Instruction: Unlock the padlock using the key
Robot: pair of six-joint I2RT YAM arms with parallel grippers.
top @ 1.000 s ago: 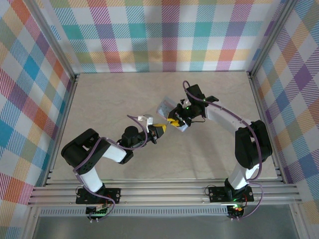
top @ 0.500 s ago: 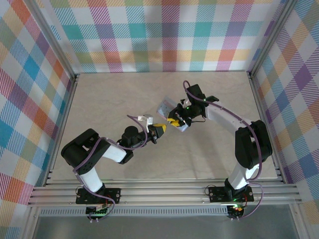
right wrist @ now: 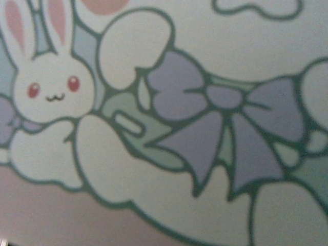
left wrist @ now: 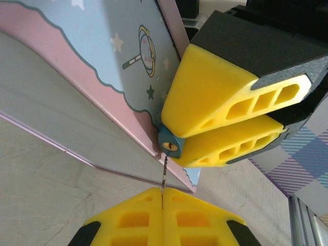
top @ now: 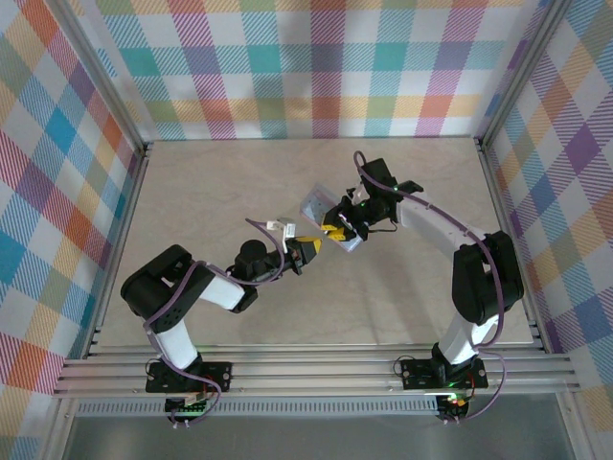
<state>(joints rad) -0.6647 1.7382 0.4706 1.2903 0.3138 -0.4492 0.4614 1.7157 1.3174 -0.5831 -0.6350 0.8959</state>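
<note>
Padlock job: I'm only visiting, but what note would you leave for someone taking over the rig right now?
Left gripper: shut on the key, blade pointing at the padlock.
Right gripper: shut on the padlock, which is fixed to a diary held tilted above the table.
Done: key and padlock are both gripped, and the key tip sits just below the keyhole, apparently not in yet.
Left: push the key in, turn it, open the padlock.

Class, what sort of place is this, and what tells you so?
Probably a robot test cell in a lab: a left arm and right arm bolted to an aluminium rail, a tabletop, and plaid walls closing it in.
</note>
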